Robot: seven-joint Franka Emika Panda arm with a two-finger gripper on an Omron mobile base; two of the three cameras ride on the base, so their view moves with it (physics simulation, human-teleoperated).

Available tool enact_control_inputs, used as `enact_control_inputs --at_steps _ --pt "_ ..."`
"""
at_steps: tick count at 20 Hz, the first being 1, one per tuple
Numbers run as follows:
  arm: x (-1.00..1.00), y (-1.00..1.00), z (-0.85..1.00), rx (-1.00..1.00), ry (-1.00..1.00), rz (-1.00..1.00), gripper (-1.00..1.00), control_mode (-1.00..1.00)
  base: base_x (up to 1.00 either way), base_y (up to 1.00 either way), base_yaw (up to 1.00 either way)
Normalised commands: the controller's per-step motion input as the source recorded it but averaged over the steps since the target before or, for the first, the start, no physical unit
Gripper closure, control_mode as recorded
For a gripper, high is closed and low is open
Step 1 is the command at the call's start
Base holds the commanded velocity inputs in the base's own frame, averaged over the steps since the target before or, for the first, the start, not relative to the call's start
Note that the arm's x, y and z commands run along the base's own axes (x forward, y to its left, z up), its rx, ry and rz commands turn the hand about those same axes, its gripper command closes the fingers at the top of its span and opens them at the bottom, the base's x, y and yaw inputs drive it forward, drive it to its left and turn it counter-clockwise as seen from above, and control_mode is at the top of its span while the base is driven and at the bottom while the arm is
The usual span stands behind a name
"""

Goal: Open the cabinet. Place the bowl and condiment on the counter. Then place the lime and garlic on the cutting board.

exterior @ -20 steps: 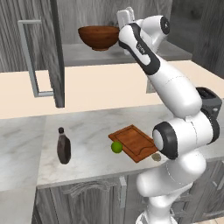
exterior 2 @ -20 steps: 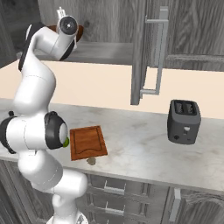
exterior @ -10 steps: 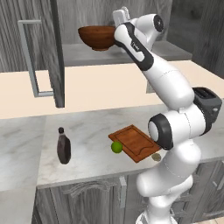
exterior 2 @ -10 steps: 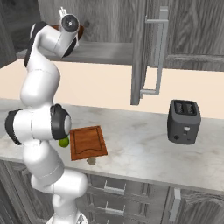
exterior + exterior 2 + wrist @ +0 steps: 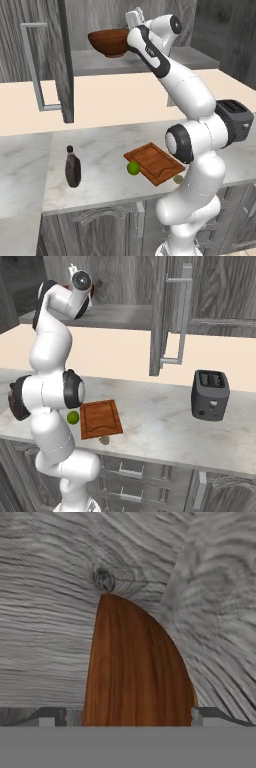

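The pincer (image 5: 120, 717) is standing spread wide up inside the open cabinet (image 5: 45, 45), its tips sitting on either side of the bowl (image 5: 109, 42), whose rim is running up between them in the hand view; nothing is clamped yet. The bowl is resting on the cabinet shelf (image 5: 100, 62), right at the pincer. The main risk, as I judge it, is closing on the curved glossy wall and having it squirt out and drop to the counter (image 5: 100, 150) far below the pincer. There the bottle (image 5: 73, 167), lime (image 5: 133, 168) and cutting board (image 5: 154, 162) are lying, so a falling bowl could knock them.
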Motion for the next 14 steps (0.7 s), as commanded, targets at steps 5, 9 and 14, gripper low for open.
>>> enact_control_inputs --at_steps 5,9,14 --pt "0.16 0.05 -0.02 -0.03 -0.01 0.0 1.0 -1.0 0.0 0.0 0.0" --pt "0.0 0.0 0.0 -0.01 -0.02 0.0 1.0 -1.0 0.0 0.0 0.0" --pt "0.0 0.0 0.0 0.0 -0.03 0.0 1.0 -1.0 0.0 0.0 0.0"
